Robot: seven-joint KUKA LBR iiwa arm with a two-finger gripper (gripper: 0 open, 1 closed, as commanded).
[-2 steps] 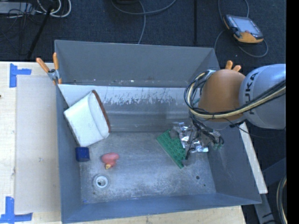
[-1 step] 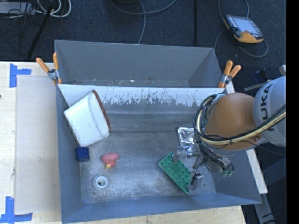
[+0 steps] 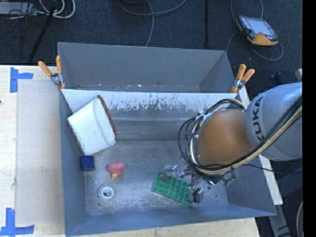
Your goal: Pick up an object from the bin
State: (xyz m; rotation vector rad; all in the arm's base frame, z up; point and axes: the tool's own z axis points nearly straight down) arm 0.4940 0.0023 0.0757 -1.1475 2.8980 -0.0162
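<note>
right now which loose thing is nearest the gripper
The green studded plate, right at the gripper; the blue cube, pink piece and pale ring lie farther off.

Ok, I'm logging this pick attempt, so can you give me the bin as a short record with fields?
arm: gripper low in the bin's front right, at the right end of the green studded plate
nearest thing: green studded plate, lying on the bin floor
back left: white foam block with a brown face
front left: blue cube, small pink toy, pale ring
container: grey metal bin
</note>
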